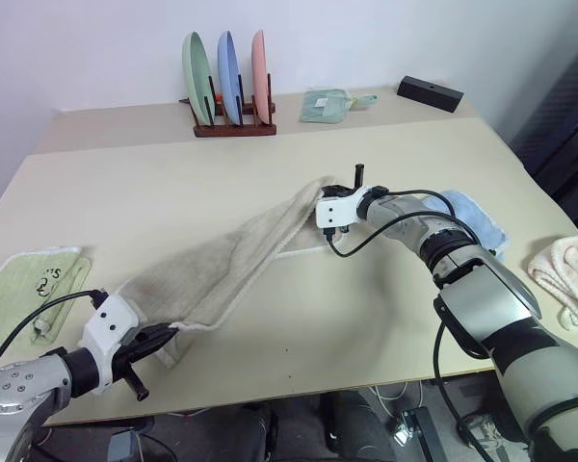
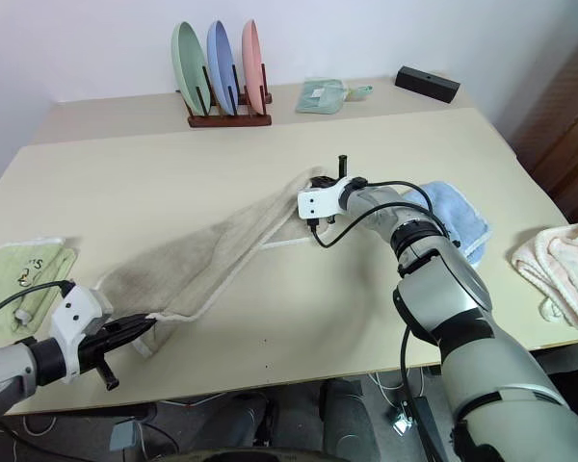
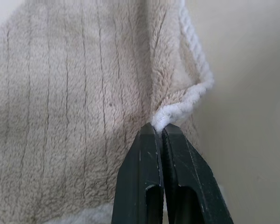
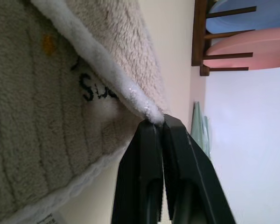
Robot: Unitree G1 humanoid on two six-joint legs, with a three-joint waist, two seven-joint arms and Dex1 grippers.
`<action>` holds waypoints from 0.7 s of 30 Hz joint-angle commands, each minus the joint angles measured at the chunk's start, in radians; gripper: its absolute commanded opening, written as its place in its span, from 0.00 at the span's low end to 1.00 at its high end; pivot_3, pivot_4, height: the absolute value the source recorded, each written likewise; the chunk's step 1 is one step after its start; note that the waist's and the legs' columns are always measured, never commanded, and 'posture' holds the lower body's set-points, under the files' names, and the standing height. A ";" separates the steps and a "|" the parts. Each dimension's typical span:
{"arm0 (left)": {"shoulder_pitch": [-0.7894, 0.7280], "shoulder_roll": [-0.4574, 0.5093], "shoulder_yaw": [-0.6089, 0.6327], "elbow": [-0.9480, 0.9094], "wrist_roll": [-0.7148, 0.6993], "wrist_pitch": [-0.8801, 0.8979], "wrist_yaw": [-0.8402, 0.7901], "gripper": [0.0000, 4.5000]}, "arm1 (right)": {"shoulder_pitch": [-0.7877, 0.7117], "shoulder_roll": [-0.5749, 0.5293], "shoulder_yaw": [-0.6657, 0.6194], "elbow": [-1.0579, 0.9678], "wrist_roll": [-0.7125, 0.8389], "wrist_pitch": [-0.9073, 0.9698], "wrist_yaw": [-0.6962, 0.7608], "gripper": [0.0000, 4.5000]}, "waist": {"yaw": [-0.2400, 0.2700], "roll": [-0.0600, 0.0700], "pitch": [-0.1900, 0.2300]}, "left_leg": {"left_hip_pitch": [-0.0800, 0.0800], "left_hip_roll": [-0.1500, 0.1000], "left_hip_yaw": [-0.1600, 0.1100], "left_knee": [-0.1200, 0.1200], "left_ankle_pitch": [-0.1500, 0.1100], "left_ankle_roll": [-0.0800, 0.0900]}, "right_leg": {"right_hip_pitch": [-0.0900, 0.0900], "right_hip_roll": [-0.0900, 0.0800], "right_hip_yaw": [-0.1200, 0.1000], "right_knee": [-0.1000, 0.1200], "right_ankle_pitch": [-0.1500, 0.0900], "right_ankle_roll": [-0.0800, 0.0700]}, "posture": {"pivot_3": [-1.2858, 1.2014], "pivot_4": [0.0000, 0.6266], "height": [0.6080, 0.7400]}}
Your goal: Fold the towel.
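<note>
The beige towel [image 1: 226, 265] hangs stretched between my two grippers above the middle of the table, sagging toward the front left. My left gripper [image 1: 159, 339] is shut on its near corner at the front left; the left wrist view shows the white edging [image 3: 177, 109] pinched between the black fingers [image 3: 144, 158]. My right gripper [image 1: 329, 189] is shut on the far corner at the table's centre; the right wrist view shows the edging [image 4: 144, 109] caught at the fingertips [image 4: 177, 140], with dark embroidered letters [image 4: 91, 88] beside it.
A pale green towel [image 1: 24, 289] lies at the left edge, a light blue towel [image 1: 477, 223] under my right forearm, a pink-white cloth [image 1: 570, 274] at the right edge. At the back stand a plate rack [image 1: 229, 91], a green packet [image 1: 328, 104] and a black box [image 1: 430, 93].
</note>
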 commanded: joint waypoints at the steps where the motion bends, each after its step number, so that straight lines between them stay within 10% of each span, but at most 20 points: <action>1: -0.021 -0.020 0.049 -0.015 -0.005 -0.025 0.036 0.00 | -0.032 -0.045 -0.024 -0.035 0.017 -0.037 -0.011 0.01 | 0.002 0.000 0.000 | 0.000 0.000 0.000 0.000 0.000 0.000 | 0.000 0.000 0.000 0.000 0.000 0.000 | 0.52 0.24 1.00; 21: -1.244 0.053 -0.017 0.920 0.273 -0.451 0.455 0.00 | -0.265 -0.304 -0.228 -0.202 0.155 -0.026 0.068 0.01 | -0.016 0.000 0.001 | -0.004 0.000 -0.001 -0.002 0.002 -0.002 | -0.006 -0.001 -0.003 0.000 0.001 -0.001 | 0.52 0.24 1.00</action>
